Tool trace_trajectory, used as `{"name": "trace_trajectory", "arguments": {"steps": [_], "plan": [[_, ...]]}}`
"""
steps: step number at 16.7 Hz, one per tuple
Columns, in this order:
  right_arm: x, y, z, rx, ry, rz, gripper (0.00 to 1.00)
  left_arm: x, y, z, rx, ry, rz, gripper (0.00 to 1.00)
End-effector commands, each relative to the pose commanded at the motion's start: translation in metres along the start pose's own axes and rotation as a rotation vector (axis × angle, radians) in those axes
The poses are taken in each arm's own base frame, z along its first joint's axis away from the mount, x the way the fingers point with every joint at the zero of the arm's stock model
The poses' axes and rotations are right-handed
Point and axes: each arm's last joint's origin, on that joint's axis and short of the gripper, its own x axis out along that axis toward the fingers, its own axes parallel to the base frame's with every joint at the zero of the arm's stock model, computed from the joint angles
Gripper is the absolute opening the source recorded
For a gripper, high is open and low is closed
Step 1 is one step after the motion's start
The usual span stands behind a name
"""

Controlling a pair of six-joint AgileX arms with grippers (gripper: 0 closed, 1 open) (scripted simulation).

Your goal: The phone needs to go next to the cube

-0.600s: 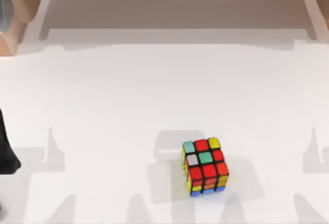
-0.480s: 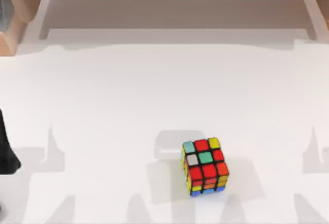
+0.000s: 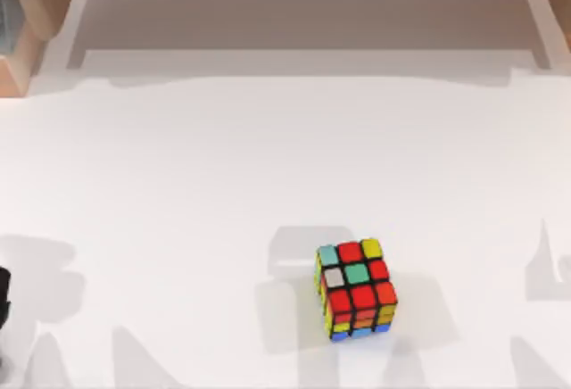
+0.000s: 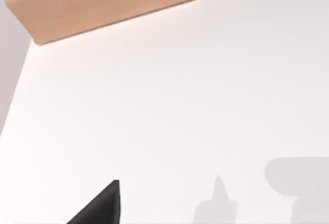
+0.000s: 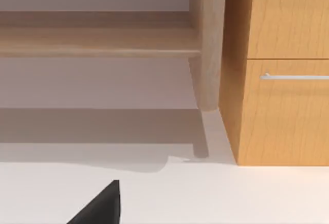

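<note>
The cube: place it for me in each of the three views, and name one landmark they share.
Top view: the cube stands on the white table, slightly right of centre, near the bottom edge.
Left wrist view: aimed elsewhere, at bare table and a wooden beam.
Right wrist view: aimed elsewhere, at table surface, a wooden post and a drawer cabinet.
Shared landmark: the white table.

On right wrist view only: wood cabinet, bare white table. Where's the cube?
Observer: In the top view, the cube sits on the white table, right of centre, toward the picture's lower edge.
Operator: Anything touching it?
Observer: No. It stands alone, flat on the table, with a mostly red face on top.
Operator: Left arm?
Observer: A dark part of the left arm sits at the top view's left edge, well apart from the cube.
</note>
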Motion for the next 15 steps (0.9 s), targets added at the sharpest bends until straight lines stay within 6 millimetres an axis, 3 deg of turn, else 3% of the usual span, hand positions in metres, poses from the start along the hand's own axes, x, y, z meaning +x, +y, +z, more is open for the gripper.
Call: {"name": "trace_trajectory", "arguments": {"steps": [3, 7, 11, 15], "plan": [[0.0, 0.0, 0.0, 0.0, 0.0, 0.0, 1.0, 0.016, 0.012, -0.003, 0.199, 0.333, -0.111, 1.0], [0.0, 0.0, 0.0, 0.0, 0.0, 0.0, 1.0, 0.038, 0.029, -0.013, 0.387, 0.678, -0.382, 1.0], [0.0, 0.0, 0.0, 0.0, 0.0, 0.0, 1.0, 0.052, 0.046, -0.018, 0.461, 0.83, -0.607, 1.0], [0.0, 0.0, 0.0, 0.0, 0.0, 0.0, 1.0, 0.056, 0.052, -0.019, 0.477, 0.86, -0.677, 1.0]]}}
